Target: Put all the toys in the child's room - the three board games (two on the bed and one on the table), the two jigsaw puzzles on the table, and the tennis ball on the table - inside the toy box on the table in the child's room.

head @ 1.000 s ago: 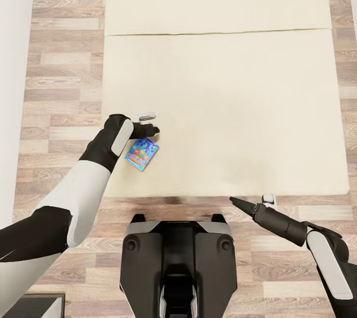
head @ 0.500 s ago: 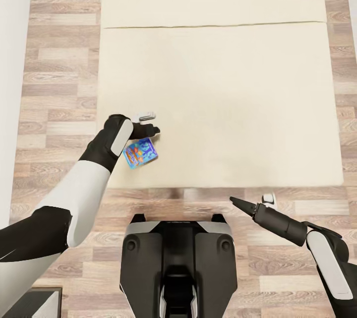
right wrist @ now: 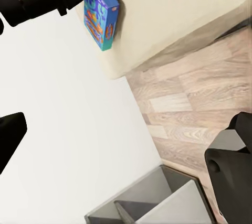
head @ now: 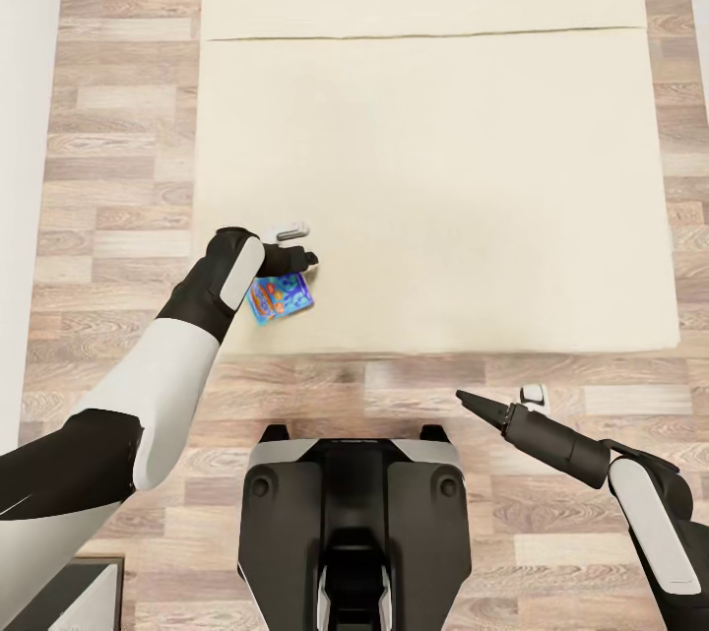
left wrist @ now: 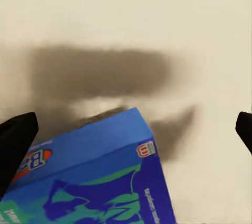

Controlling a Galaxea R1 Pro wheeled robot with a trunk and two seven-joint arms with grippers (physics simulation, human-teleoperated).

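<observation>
You had the left gripper (head: 295, 247) open by the blue board game (head: 279, 296) on the bed (head: 443, 168), right gripper (head: 502, 402) open and empty.

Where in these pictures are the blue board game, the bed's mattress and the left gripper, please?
blue board game (head: 279, 297), head view, on its printed top face.
mattress (head: 473, 198), head view, on a bare beige stretch.
left gripper (head: 297, 245), head view, midway between its fingertips.

Blue game box (head: 279, 296), plain beige mattress (head: 443, 178)
</observation>
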